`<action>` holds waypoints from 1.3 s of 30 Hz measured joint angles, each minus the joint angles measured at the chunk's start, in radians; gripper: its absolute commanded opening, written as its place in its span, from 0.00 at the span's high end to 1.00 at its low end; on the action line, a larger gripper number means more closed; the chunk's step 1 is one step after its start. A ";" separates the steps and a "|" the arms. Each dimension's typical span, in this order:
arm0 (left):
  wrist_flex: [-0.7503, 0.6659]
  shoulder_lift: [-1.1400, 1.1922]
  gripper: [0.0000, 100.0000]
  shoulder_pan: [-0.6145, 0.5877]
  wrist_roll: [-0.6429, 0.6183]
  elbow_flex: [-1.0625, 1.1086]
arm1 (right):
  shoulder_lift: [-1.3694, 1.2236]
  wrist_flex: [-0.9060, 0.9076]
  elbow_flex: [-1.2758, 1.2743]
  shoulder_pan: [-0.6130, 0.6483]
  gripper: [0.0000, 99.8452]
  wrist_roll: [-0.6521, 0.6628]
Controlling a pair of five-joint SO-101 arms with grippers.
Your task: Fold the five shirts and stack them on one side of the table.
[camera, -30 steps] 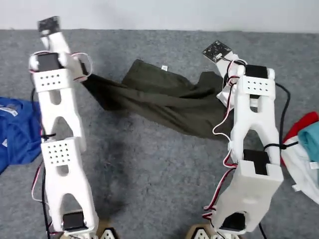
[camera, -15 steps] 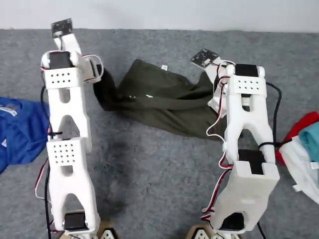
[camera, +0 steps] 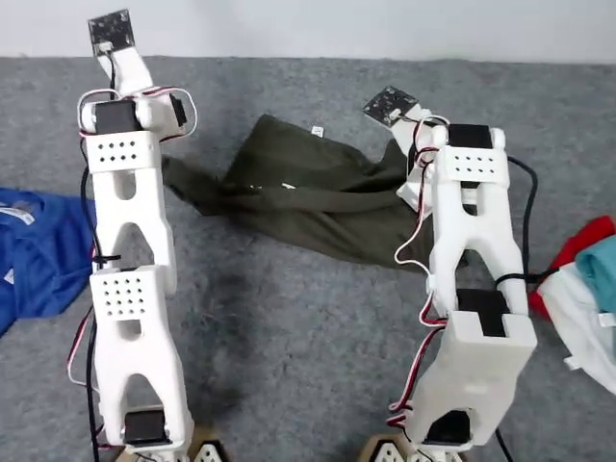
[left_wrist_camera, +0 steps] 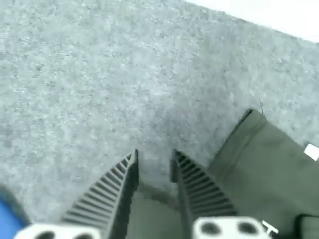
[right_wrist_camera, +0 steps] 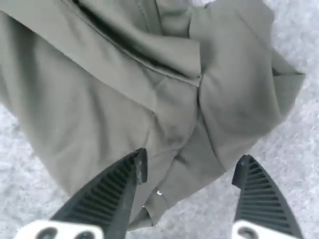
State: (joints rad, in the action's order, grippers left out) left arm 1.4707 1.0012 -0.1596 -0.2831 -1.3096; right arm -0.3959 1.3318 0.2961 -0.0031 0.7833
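Observation:
An olive shirt [camera: 318,202] lies crumpled across the back middle of the grey table, one sleeve [camera: 188,178] trailing toward the left arm [camera: 120,159]. My left gripper [left_wrist_camera: 154,162] hovers by the shirt's far left edge. Its fingers stand slightly apart, with grey carpet showing between them and olive cloth [left_wrist_camera: 269,164] beside and beneath. My right gripper [right_wrist_camera: 193,162] hangs wide open just above the shirt's [right_wrist_camera: 124,99] bunched right end, holding nothing. In the high view the right arm [camera: 467,183] covers that end.
A blue shirt [camera: 34,255] lies at the table's left edge. A pile of red, teal and white shirts [camera: 587,284] sits at the right edge. A white wall [camera: 308,24] runs along the back. Bare carpet [camera: 298,346] lies between the arms.
The left gripper carried the sleeve to the right, then drew back. The sleeve has dropped flat again. The right arm has shifted a little to the left.

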 measured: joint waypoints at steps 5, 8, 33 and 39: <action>0.080 0.000 0.75 0.011 -0.002 0.005 | -0.002 -0.008 0.000 -0.003 0.71 0.000; 0.204 0.000 0.75 0.002 -0.002 0.008 | -0.040 -0.057 0.000 0.012 0.71 0.000; 0.256 -0.117 0.87 -0.273 -0.002 0.031 | -0.644 0.129 0.740 0.066 0.96 0.072; 0.256 -0.117 0.87 -0.273 -0.002 0.031 | -0.726 0.140 0.888 0.064 0.99 0.072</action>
State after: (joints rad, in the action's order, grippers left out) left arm 1.7269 0.8846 -0.4327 -0.2846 -1.2789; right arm -1.1216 1.4714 1.1845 0.0614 0.8554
